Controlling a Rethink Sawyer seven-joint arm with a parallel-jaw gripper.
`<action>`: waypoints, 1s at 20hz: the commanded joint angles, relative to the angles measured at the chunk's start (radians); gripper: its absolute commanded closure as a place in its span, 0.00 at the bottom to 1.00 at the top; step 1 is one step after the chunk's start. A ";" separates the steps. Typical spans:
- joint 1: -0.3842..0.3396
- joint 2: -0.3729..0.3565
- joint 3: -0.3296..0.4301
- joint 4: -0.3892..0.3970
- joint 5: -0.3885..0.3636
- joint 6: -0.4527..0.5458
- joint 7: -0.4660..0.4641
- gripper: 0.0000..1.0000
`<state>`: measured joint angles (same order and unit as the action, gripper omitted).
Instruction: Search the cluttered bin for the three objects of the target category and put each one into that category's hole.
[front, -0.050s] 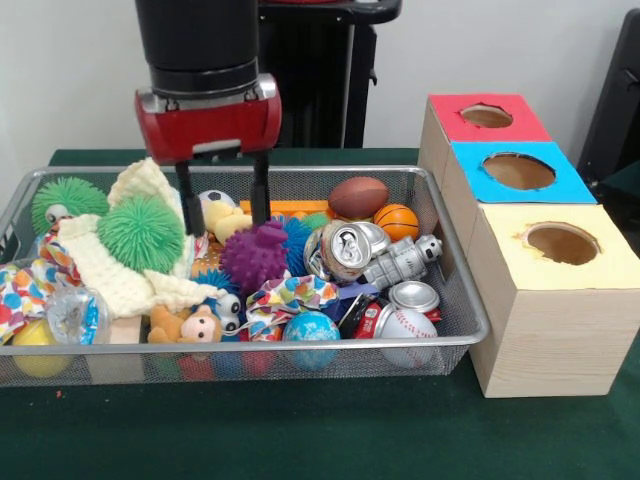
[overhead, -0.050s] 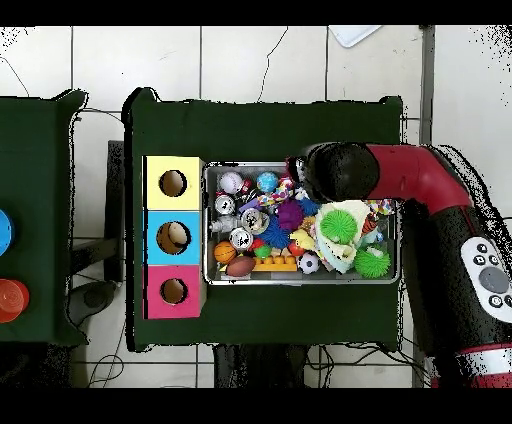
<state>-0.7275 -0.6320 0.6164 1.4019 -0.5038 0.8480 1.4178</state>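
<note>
Wire mesh bin (front, -0.050s: 455, 335) on the green surface (front, -0.050s: 300, 430) holds spiky balls, sports balls, crushed cans and plush toys. The gripper (front, -0.050s: 222, 210) hangs over it, jaws spread apart, tips well above its front part. Beside the bin stands the wooden box (front, -0.050s: 545, 340) with red, blue and yellow holes.

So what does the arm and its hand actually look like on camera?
The arm is glossy red with black joints, carrying a grey button panel near its base. The wrist is a black cylinder ending in a red block with grey trim. The hand has two thin, dark, straight fingers.
</note>
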 joint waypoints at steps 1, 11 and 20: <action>-0.030 0.154 0.086 -0.182 -0.062 0.180 -0.461 0.00; -0.037 0.273 0.061 -0.366 -0.107 0.289 -0.652 0.00; -0.033 0.338 0.020 -0.490 -0.163 0.347 -0.752 0.00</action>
<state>-0.7562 -0.3673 0.6613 1.0403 -0.5847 1.0493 0.9862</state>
